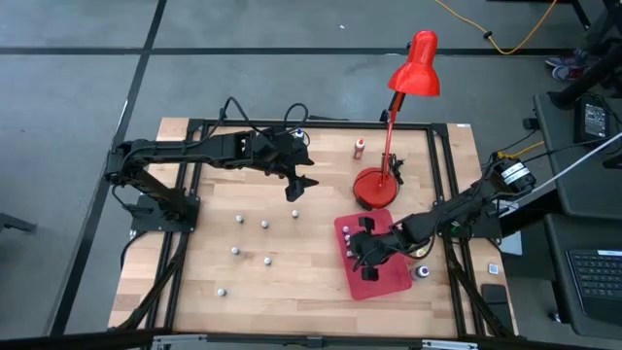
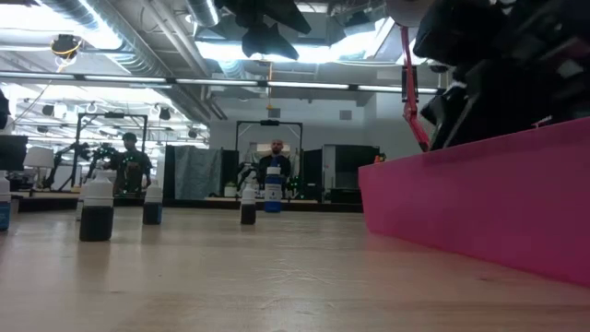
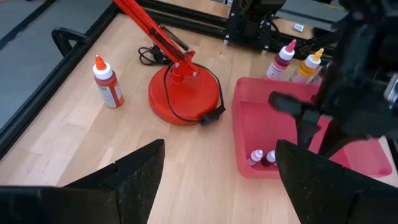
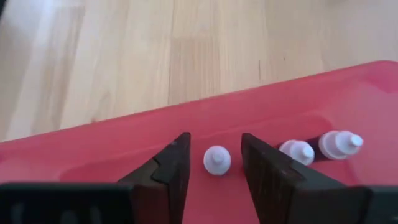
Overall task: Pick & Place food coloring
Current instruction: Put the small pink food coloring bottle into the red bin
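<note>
Right gripper (image 4: 214,168): over the red tray (image 4: 112,149), fingers apart, one small white-capped bottle (image 4: 217,160) standing between them, untouched. Two more bottles (image 4: 320,148) lie just right of it. Left gripper (image 1: 298,185): open, raised above the table's (image 1: 292,282) far middle. Loose bottles (image 1: 264,225) stand left of the tray.

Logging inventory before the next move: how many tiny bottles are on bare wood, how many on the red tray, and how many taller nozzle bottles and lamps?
Tiny bottles on bare wood: 6
Tiny bottles on the red tray: 3
Taller nozzle bottles: 5
Red lamp: 1
Total: 15
</note>
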